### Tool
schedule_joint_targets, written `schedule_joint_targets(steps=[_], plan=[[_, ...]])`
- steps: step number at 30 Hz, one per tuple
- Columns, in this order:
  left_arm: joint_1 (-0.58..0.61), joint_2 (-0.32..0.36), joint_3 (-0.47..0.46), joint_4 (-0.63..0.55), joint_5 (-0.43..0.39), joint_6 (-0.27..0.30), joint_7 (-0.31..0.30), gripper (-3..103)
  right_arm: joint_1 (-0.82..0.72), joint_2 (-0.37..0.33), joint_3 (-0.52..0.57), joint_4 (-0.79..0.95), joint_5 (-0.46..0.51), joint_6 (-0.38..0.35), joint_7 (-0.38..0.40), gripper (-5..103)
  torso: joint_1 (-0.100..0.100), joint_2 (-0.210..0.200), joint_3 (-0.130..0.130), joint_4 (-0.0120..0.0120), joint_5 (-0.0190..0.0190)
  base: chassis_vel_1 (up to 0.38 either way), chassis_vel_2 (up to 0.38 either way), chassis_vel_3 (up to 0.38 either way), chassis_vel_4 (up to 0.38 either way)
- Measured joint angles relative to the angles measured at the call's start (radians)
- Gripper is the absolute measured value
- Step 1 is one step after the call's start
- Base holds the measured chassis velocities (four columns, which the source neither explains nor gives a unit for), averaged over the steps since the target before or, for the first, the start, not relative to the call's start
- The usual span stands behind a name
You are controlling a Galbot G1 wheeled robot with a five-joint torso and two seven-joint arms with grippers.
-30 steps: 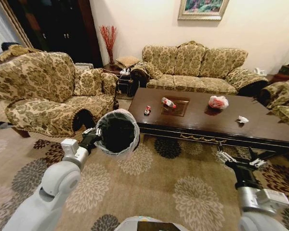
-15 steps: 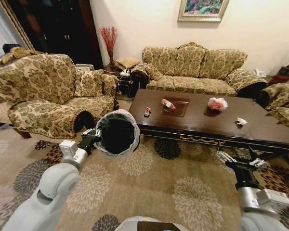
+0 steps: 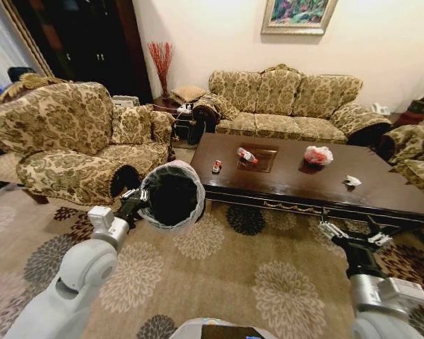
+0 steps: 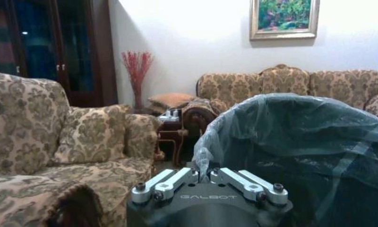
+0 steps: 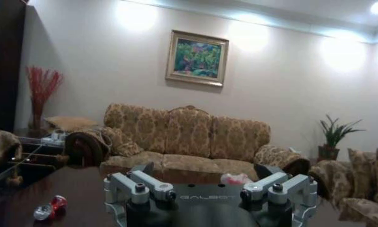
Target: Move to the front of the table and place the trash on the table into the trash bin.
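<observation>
In the head view, the left hand (image 3: 137,197) sits left of centre, clamped on the rim of the small round black trash bin with its grey-white plastic liner (image 3: 172,194), holding it in the air above the floral carpet (image 3: 219,275) just in front of the left end of the glossy dark brown wooden counter (image 3: 297,185). On the counter lie a small red-and-white wrapper (image 3: 216,167) near its left end, a clear red-labelled plastic bottle (image 3: 246,155) right of that, a red-and-white plastic bag bundle (image 3: 319,155) further right, and a white paper scrap (image 3: 352,181) toward the right edge. The right hand (image 3: 353,235) hangs at lower right before the counter's front edge, its fingers spread apart and holding nothing.
</observation>
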Motion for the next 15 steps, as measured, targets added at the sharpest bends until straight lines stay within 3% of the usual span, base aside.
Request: schedule_joint_targets(steps=[15], plan=[[0.032,-0.010,0.002,0.001,0.034,0.000,0.014,4,-0.002,-0.007,0.001,-0.001,0.013,0.004,0.001,100,0.024,0.054,0.030,0.0002,0.0001,0.008,0.006,0.008,0.012]])
